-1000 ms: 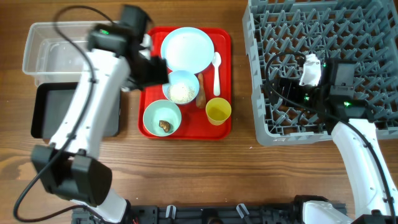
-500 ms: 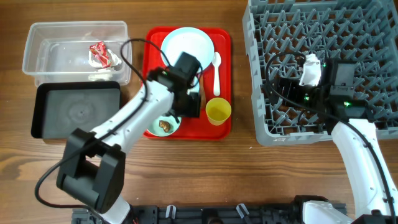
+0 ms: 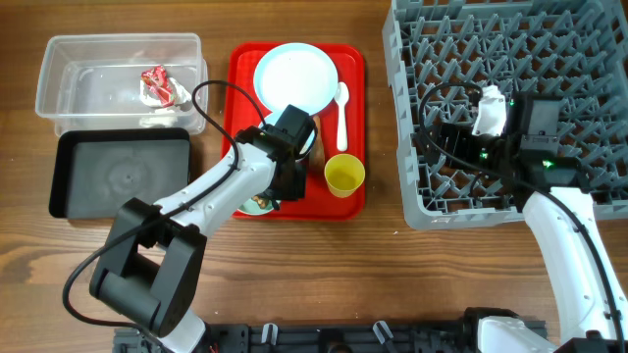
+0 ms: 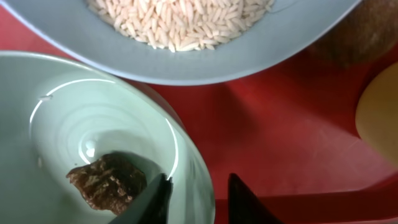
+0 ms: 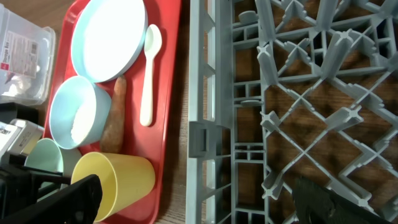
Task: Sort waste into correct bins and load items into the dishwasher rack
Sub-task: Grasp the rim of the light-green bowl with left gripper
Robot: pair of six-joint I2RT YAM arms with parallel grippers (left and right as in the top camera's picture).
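Left claw (image 4: 199,199) is spread apart and straddling the rim of the lower bowl (image 4: 93,124): one finger inside, one outside over the red tray (image 4: 267,124). It isn't pinched down yet as far as I can see. The brown lump (image 4: 106,180) sits loose on the bowl floor, right next to the inner finger. The bowl of rice (image 4: 186,56) is just ahead of the claw, and the yellow cup (image 4: 379,118) is off past the outer finger.

My guess is this bowl is light, rigid and pretty slick, so a thin rim pinch could let it swing or slip. I'd bite deep on the wall and keep it level, or the lump slides out early.

Versus a second ago, the left arm was already over the tray, but higher up. It has dropped onto this bowl.

Right claw (image 5: 202,198) hasn't budged, wide open and empty over the rack (image 5: 298,93) on the bench.
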